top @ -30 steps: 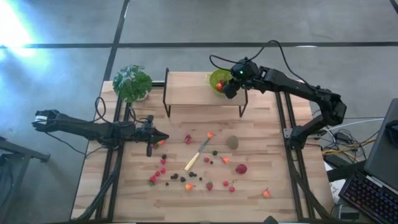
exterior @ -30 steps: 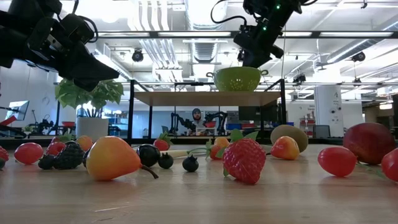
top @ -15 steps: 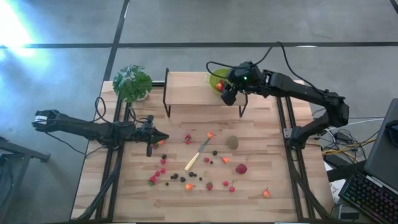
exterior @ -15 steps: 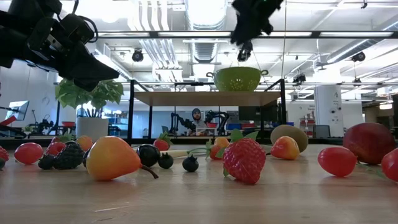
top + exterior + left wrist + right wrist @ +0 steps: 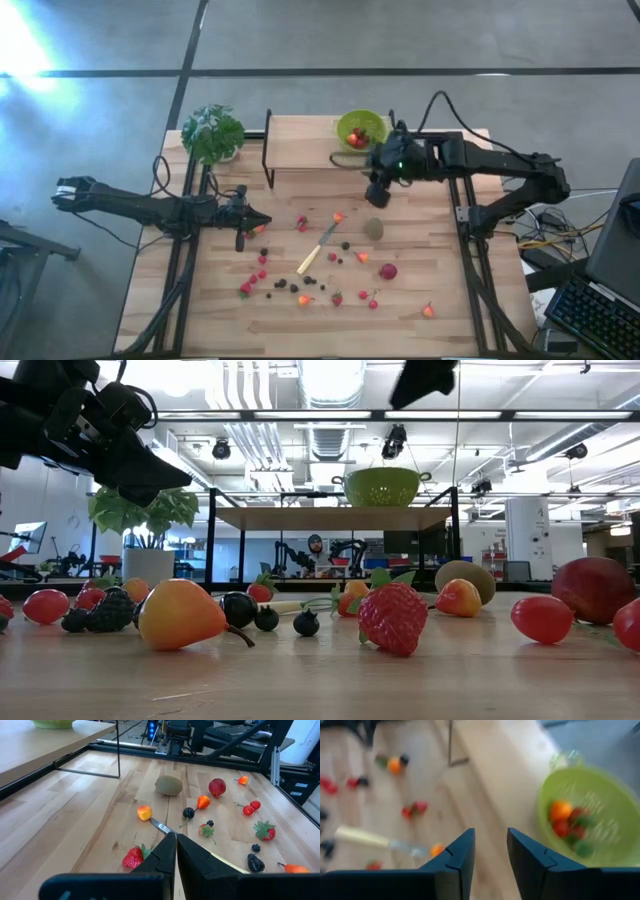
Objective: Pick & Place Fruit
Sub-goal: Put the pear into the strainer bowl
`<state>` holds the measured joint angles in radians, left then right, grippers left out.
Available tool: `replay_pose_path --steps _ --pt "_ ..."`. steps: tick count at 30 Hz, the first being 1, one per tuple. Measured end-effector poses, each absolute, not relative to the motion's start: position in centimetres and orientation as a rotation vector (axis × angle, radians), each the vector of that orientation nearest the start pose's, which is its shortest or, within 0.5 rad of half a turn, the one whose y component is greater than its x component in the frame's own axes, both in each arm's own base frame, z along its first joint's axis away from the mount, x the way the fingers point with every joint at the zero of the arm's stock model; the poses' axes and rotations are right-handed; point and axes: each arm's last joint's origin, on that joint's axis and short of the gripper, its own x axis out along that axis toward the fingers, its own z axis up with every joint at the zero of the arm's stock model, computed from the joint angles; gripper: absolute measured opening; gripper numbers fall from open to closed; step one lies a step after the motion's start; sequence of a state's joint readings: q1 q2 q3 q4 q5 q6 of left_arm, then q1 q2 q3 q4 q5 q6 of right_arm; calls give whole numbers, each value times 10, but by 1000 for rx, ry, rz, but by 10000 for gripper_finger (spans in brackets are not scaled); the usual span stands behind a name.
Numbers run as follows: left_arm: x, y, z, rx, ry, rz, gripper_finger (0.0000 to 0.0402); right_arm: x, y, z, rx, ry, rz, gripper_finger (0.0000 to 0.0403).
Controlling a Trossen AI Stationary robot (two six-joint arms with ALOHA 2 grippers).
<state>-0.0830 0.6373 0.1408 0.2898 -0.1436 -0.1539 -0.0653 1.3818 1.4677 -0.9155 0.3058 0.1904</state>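
Right gripper hangs empty above the table, between colander and kiwi.

High view: fruit lies scattered mid-table. Left wrist: left gripper pinched shut, empty. Right wrist: fingers narrowly apart, holding nothing.

Fruit lay scattered loose on the table: mostly small red strawberries, some dark berries, a few orange-yellow pieces. A brown-green kiwi sat apart, toward the right. A larger dark-red fruit lay near it. Several red and orange pieces rested inside the green colander.
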Motion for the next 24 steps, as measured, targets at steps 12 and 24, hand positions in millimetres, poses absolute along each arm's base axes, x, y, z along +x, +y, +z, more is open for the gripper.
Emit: replay_pose_path --steps 12,24 --pt "146 -8 177 -130 200 76 20 240 59 347 165 1085 -346 64" --pt "146 -8 177 -130 200 76 20 193 152 325 312 1131 -287 108"
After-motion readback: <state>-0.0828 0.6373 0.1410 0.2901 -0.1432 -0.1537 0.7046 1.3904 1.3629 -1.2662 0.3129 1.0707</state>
